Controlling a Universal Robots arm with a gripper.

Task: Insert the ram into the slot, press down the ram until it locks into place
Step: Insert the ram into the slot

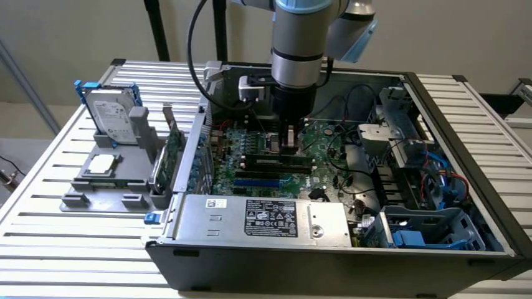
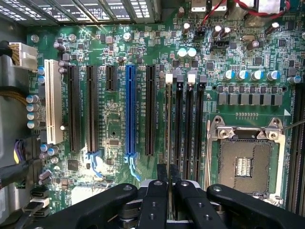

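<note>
Arm's down inside the open PC case (image 1: 465, 156), gripper (image 1: 289, 144) right over the memory sockets on the mobo (image 2: 114, 47). Wrist cam: the ram (image 2: 168, 129) shows edge-on, standing upright in the slot (image 2: 168, 90), the outermost of the four black parallel ones, on the side twd the blue PCIe socket (image 2: 130, 109). Other three DIMM sockets sit bare beside it, then the open CPU socket (image 2: 245, 162) past them. Jaws narrow, one finger (image 2: 161, 179) each side of the stick's top edge near one end, pinching it. Can't tell if the end latches have snapped in. Exterior view: PSU (image 1: 266, 218) at the case's near edge. A hard drive (image 1: 112, 115) stands upright in a grey holder (image 1: 99, 180) on the slatted table (image 1: 50, 249), off to the exterior view's left.
</note>
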